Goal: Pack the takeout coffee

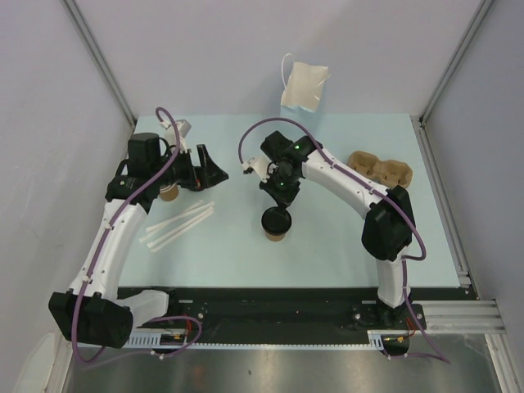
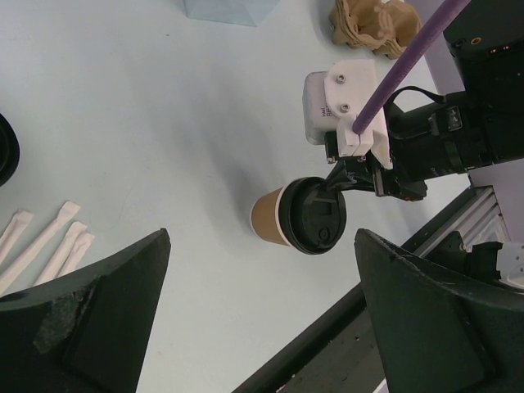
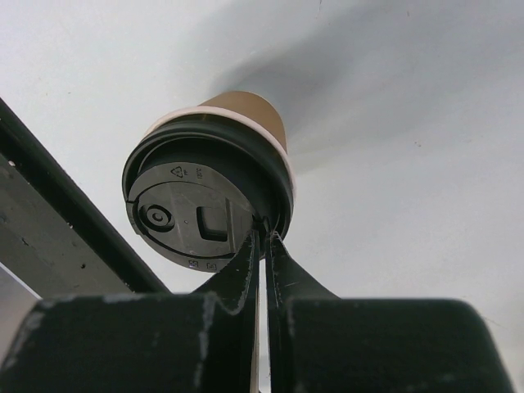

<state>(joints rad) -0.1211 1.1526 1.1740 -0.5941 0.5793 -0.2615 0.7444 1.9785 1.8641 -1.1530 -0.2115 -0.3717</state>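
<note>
The takeout coffee point(image 1: 276, 223) stands upright near the table's middle, a brown paper cup under a black lid point(image 3: 196, 196). My right gripper point(image 1: 282, 205) hangs just above it, shut. In the right wrist view its closed fingertips point(image 3: 264, 237) touch the near rim of the lid. The left wrist view shows the coffee point(image 2: 296, 215) from the side with those fingertips on the lid's edge. My left gripper point(image 1: 218, 169) is open with nothing in it, left of the cup and well apart from it. Its fingers point(image 2: 106, 319) frame the cup from a distance.
A white paper bag point(image 1: 303, 85) stands at the back centre. A brown pulp cup carrier point(image 1: 381, 168) lies at the right. Several wrapped straws point(image 1: 176, 223) lie at the left. A tan cup point(image 1: 169, 192) sits partly hidden under my left arm. Something round and black point(image 2: 5, 154) shows at the left edge of the left wrist view.
</note>
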